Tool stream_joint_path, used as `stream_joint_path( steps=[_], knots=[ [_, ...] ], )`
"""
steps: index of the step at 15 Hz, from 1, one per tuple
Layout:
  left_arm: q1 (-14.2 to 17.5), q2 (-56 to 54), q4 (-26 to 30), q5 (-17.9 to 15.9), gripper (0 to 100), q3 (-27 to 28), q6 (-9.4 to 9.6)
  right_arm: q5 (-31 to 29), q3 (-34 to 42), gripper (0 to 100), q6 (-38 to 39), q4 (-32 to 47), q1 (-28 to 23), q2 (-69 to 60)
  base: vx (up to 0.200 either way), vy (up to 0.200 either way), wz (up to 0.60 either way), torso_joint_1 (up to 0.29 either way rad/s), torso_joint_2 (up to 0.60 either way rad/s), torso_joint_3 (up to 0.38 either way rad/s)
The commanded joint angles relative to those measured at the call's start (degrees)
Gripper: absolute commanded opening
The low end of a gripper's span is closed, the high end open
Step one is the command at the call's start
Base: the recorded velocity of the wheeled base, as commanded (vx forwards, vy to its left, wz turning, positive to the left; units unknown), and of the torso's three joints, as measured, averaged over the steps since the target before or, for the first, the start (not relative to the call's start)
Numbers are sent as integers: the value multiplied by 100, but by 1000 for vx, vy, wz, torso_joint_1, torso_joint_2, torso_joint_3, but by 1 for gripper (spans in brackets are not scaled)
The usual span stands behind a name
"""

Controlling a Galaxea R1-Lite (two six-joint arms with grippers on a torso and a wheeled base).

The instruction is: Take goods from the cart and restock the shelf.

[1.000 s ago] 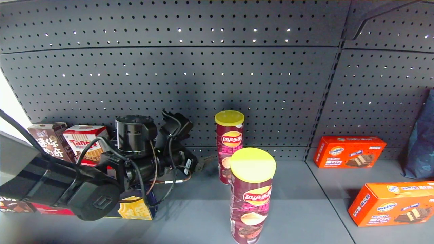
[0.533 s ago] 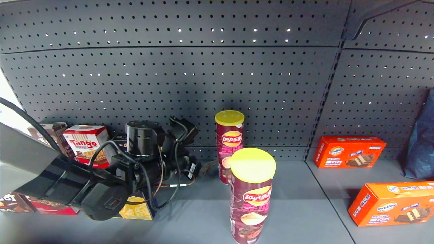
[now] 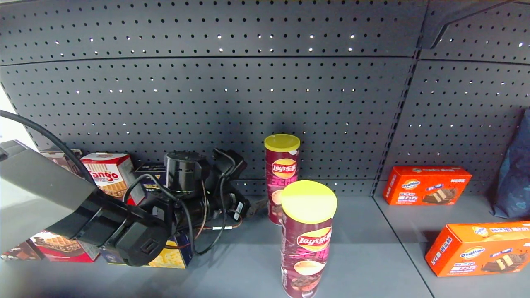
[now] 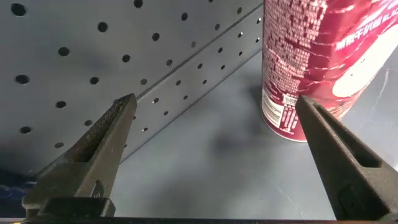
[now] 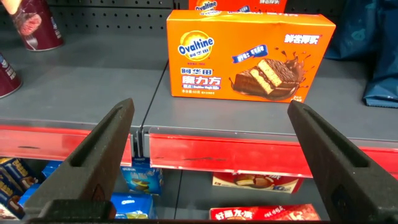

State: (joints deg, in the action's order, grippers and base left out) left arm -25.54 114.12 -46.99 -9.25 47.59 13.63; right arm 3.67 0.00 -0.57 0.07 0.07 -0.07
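- The rear chip can [image 3: 282, 178] [image 4: 311, 62] stands on the shelf [image 3: 248, 265], just ahead of one fingertip of the left gripper [image 4: 214, 102] and beyond the gap rather than inside it.
- Its long axis is vertical, with the yellow lid on top and the base flat on the shelf.
- The left fingers [image 4: 99, 143] are spread apart and grip nothing. The pegboard back panel [image 3: 207, 103] lies past them.
- A second, front chip can [image 3: 307, 236] stands upright, nearer the shelf edge.
- The right gripper [image 5: 211, 107] is spread wide and empty. An orange box [image 5: 249, 56] lies ahead of its gap.
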Motion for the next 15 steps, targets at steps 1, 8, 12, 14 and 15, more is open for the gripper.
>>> stream_joint_path(
  steps=[1,8,12,14,15],
  knots=[
    [-48,111,-3,2,100,40,-1,2,0,100,-4,1,1,7,0,0,0,0,0,0],
    [-21,67,-20,11,100,-4,-1,2,0,100,-4,1,1,7,0,0,0,0,0,0],
    [75,14,-20,11,100,-13,-1,2,0,100,-4,1,1,7,0,0,0,0,0,0],
    [119,23,-20,11,100,-13,-1,2,0,100,-4,1,1,7,0,0,0,0,0,0],
    [128,23,-11,46,100,-4,-1,2,0,100,-4,1,1,7,0,0,0,0,0,0]
  ],
)
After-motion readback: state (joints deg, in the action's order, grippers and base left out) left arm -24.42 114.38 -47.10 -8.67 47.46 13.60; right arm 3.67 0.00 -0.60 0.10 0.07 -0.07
